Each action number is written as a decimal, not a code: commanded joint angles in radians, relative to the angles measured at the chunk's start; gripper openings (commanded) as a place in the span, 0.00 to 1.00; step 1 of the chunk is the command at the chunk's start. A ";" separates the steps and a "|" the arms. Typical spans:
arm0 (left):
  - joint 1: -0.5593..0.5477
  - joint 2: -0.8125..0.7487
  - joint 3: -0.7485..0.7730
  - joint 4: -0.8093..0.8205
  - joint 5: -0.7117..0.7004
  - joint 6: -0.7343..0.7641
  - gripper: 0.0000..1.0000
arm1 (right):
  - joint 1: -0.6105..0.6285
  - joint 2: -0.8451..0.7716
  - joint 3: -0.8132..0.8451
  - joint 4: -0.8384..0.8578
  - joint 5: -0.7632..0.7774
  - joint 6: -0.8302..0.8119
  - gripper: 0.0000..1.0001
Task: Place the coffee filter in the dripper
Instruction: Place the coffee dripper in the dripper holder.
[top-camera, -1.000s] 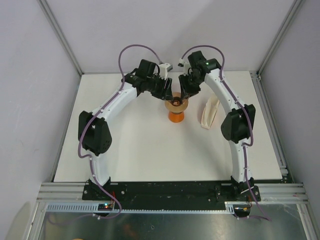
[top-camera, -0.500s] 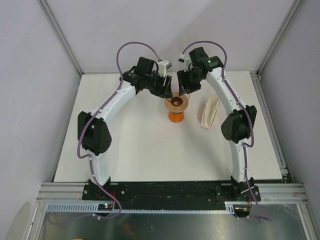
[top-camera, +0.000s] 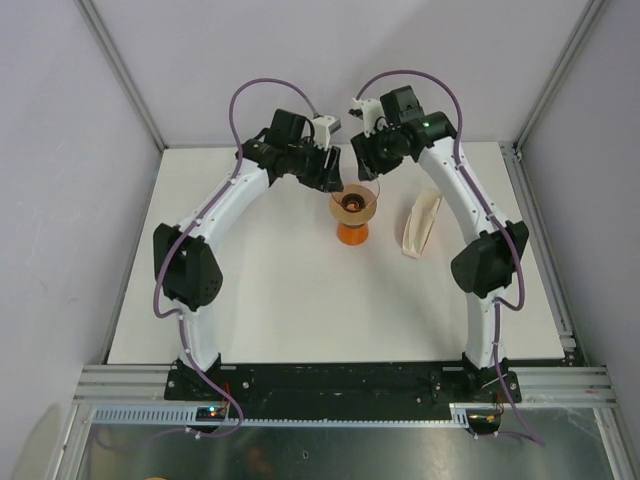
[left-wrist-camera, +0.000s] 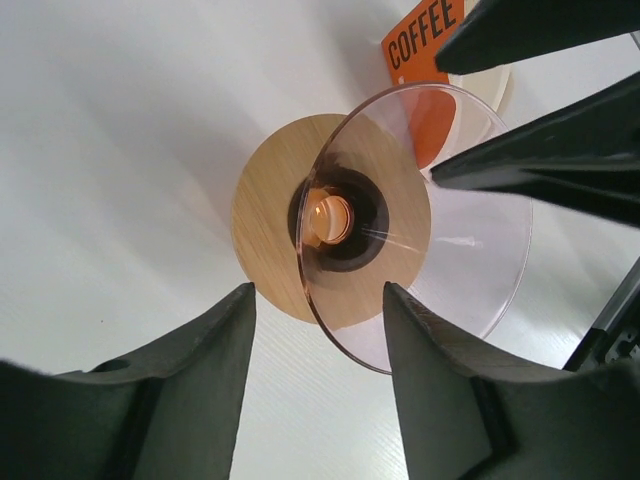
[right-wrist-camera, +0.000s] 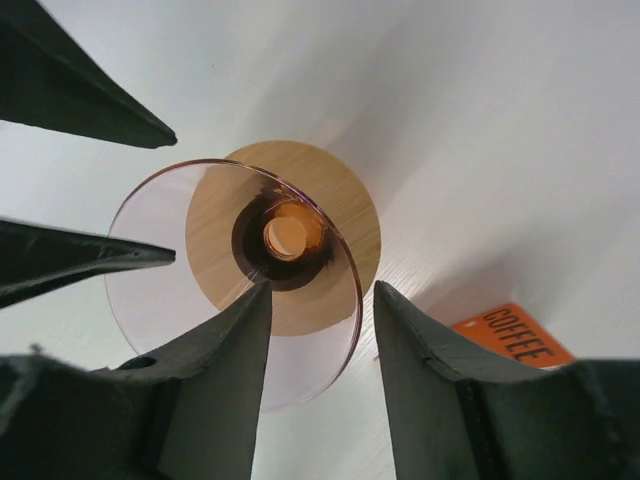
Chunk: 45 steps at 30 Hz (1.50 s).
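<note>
Well, the white table carries everything, and both arms arch over its far half, their tips nearly meeting above one small stack. The left gripper has its jaws parted about halfway with only the clear dripper's rim between them. The right gripper faces it, parted much the same and also holding nothing.

Directly below both sets of fingertips stands the orange beaker. A flat wooden ring lies on its mouth, and the dripper sits upright in the ring's centre hole. I read that part as ready: the dripper looks seated and level, and neither gripper touches it as far as I can tell.

The dripper is bare. Through its clear wall I see only the ring and the orange glow of the hole, no paper. The cream bundle of filters lies on the table near the right gripper, on its outer side and a little toward me, with an orange label showing just past that gripper's finger. I cannot find a single loose coffee filter in any view.

So I judge the main step undone: one filter has to be taken, presumably from that bundle, carried over the rim and settled into the cone.
</note>
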 joint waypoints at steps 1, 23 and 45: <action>0.005 -0.016 0.067 -0.002 -0.015 0.027 0.56 | 0.006 -0.070 -0.017 0.096 -0.014 -0.127 0.48; 0.005 0.044 0.103 -0.003 -0.013 0.023 0.36 | -0.001 -0.016 -0.053 0.084 -0.173 -0.254 0.35; 0.005 0.092 0.097 -0.004 0.019 -0.005 0.17 | -0.060 -0.042 -0.267 0.252 -0.287 -0.223 0.01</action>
